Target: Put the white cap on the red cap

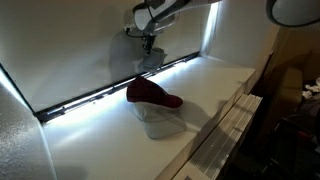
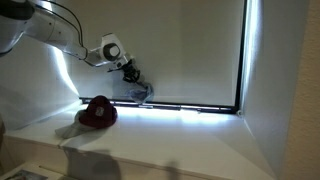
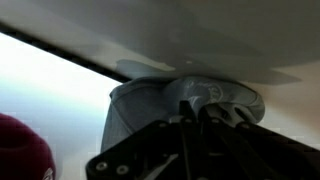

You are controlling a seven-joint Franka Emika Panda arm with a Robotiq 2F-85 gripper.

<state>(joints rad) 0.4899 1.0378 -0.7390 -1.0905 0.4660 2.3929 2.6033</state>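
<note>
The end effector (image 1: 148, 46) is closed on the white cap (image 1: 151, 60), pinching its cloth so the cap hangs limp directly beneath the fingers, clear of the counter (image 1: 220, 85). That height looks chosen so the cap can travel without dragging. The red cap (image 1: 150, 93) lies lower than the end effector and well apart from it, at the lower left in the wrist view, perched on 1 bulkier whitish cap (image 1: 163, 124). Next, I judge, comes a move across and a descent onto the red crown.

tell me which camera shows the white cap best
The wrist view: the white cap fills the middle, close up, bunched in the fingers. In both exterior views it is only a small grey lump under the fingers.
</note>
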